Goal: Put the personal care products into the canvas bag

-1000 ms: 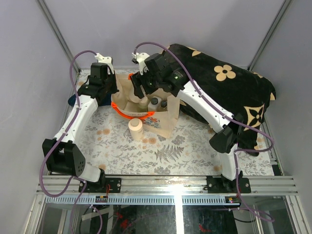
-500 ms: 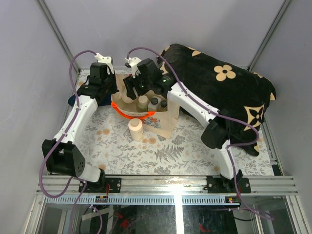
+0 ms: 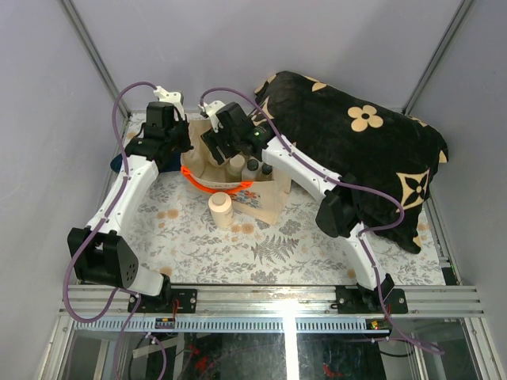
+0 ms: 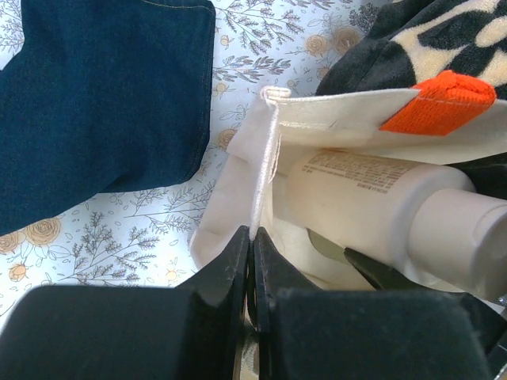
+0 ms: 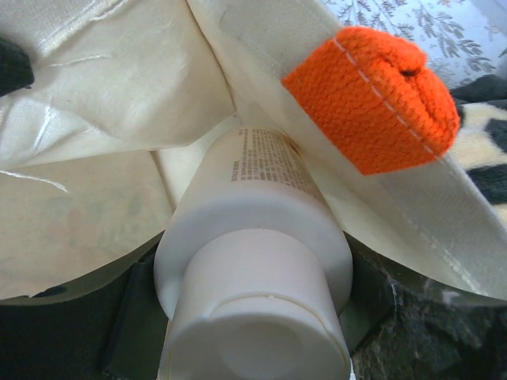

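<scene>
Overhead view of a floral tablecloth (image 3: 301,245) with two robot arms reaching to the far left, about 11 o'clock from the table's middle. A beige canvas bag (image 3: 265,202) with orange handles (image 5: 372,95) lies there, mouth open. A big black flowered cushion (image 3: 356,134) fills the 2 o'clock corner.

The left gripper (image 4: 252,237) is pinched flat on the stitched rim of the bag, at the mouth's 9 o'clock edge, holding it apart. Blue denim cloth (image 4: 103,103) lies just beyond it.

The right gripper (image 5: 252,309) is clamped on a pale bottle (image 5: 245,198), one dark finger on each side of its shoulder. The bottle's body is already past the rim, inside the bag and pointing inward, just beside the handle.

Other bottle tops (image 3: 252,167) show in the bag at the mouth's 3 o'clock side. One tan-capped bottle (image 3: 221,207) stands upright on the cloth, near the bag's 6 o'clock side.

Handling, as a judgement: the pale bottle looks like smooth, hard plastic, probably light and a little slippery. It is best gripped across the body just below the cap, as here. The bag is soft and limp, so its mouth will likely sag shut unless held by the seam.

Pose: the right arm stretches long from its base at 5 o'clock, elbow raised, wrist angled into the mouth. The left arm rises from 7 o'clock, wrist tipped down at the rim.
</scene>
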Controlling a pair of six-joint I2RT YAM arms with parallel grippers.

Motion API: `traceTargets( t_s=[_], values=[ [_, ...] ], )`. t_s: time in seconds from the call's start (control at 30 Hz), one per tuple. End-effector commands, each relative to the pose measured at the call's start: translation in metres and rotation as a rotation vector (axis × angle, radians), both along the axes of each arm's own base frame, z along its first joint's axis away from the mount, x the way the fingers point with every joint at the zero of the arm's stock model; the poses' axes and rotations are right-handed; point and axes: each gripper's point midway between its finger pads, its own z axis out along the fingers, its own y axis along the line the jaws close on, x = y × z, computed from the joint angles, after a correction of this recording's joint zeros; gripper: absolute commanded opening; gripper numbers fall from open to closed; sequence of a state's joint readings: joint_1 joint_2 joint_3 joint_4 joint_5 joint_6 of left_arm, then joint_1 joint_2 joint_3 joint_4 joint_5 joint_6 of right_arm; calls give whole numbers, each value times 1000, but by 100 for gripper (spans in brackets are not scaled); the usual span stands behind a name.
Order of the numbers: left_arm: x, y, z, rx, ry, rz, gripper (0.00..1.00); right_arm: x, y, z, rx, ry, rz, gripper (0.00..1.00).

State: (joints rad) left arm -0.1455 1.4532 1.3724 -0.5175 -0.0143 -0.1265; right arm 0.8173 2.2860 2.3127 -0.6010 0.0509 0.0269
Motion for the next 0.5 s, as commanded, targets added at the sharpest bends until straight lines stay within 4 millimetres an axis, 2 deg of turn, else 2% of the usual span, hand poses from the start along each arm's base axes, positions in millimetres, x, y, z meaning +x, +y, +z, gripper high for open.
traceTargets(
  t_s=[0.0, 0.17, 0.27, 0.47],
  values=[
    [3, 2, 23, -3, -66, 9, 0, 18, -30, 47, -67, -145, -88, 0],
    [4, 2, 21, 1, -60, 12, 0, 9, -47, 27, -142, -89, -92, 0],
    [5, 3, 22, 3, -65, 16, 0, 6, -49, 18, -165, -72, -84, 1],
    [8, 2, 22, 0, -65, 13, 0, 2, -34, 12, -114, -33, -44, 3]
  ],
)
